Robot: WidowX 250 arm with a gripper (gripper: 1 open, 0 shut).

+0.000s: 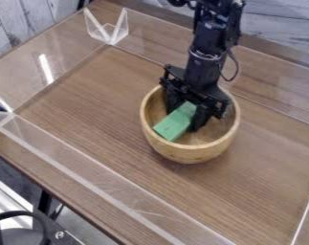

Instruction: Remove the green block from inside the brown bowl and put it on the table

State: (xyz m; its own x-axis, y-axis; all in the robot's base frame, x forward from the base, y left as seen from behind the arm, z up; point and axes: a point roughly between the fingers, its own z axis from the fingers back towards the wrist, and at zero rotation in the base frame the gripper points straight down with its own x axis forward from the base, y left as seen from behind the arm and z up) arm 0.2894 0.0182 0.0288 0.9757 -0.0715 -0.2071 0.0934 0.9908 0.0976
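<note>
The desk (93,115) has a brown wood-grain top with a smooth, slightly satin finish that catches pale reflections toward the far left. Low walls of clear acrylic (67,182) edge it, glossy and see-through, with bright glints along their rims. The brown bowl (188,142) is light tan wood, thick-walled, smooth and matt, with faint grain visible. The green block (176,122) is a plain, even bright green with a smooth, matt surface. The end effector (191,103) looks like black matt plastic or metal.
</note>
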